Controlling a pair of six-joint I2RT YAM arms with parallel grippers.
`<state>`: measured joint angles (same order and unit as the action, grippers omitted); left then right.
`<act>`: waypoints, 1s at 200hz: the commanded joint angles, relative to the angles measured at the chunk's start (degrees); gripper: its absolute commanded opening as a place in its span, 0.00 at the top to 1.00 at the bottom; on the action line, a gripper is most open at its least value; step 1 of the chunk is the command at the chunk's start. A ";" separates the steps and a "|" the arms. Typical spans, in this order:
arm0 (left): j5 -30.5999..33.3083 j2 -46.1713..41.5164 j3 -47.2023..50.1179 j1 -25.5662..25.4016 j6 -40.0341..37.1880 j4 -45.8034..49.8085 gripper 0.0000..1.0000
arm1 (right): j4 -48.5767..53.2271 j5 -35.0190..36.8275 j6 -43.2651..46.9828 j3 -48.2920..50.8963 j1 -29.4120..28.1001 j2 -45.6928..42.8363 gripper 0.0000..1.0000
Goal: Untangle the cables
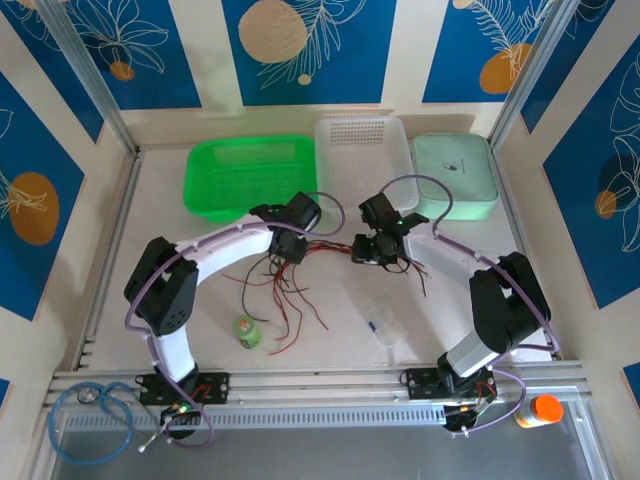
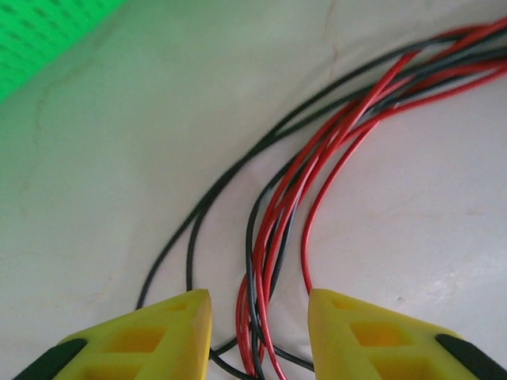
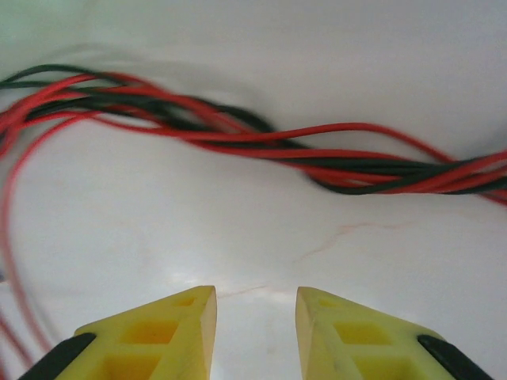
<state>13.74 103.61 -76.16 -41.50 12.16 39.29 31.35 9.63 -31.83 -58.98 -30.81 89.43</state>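
Twisted red and black cables on the white table between the two arms, loose ends fanned toward the near edge; left gripper spread astride several strands, right gripper spread beside the bundle.

White table, bare surface faintly marked. Along far edge, left to right: green slotted basket, white perforated tray, mint-green lidded box, set side by side. Small green container near table front, left of centre. Clear plastic case right of it, lying at angle, something blue inside. Orange-capped bottle at front right corner. Light-blue hose coil at front left. Blue wall panels behind, white leaf outlines, orange and cream discs.
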 commanded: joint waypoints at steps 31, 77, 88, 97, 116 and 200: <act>-0.30 5.37 1.95 0.49 1.70 -6.81 0.80 | -2.00 -6.20 -3.30 -3.41 -4.30 1.83 0.68; 3.88 5.48 2.98 2.68 3.46 -6.43 0.85 | -1.38 -4.99 -3.57 -2.51 -4.63 1.04 0.69; 2.90 3.96 4.09 3.96 4.57 -5.96 0.85 | -1.30 -4.75 -3.63 -2.24 -4.54 0.69 0.69; 1.26 2.80 4.60 5.33 5.57 -5.08 0.85 | -1.20 -4.71 -3.59 -2.10 -4.45 0.49 0.69; -3.48 1.07 4.96 7.92 7.39 -2.20 0.84 | -1.04 -4.74 -3.50 -2.23 -4.35 0.57 0.69; -10.28 1.25 5.78 9.13 7.97 -2.04 0.78 | -0.48 -6.38 -3.73 -2.67 -4.17 -0.15 0.68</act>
<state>6.07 104.57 -71.29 -32.14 19.68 36.93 29.63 5.50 -34.79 -61.08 -35.18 90.94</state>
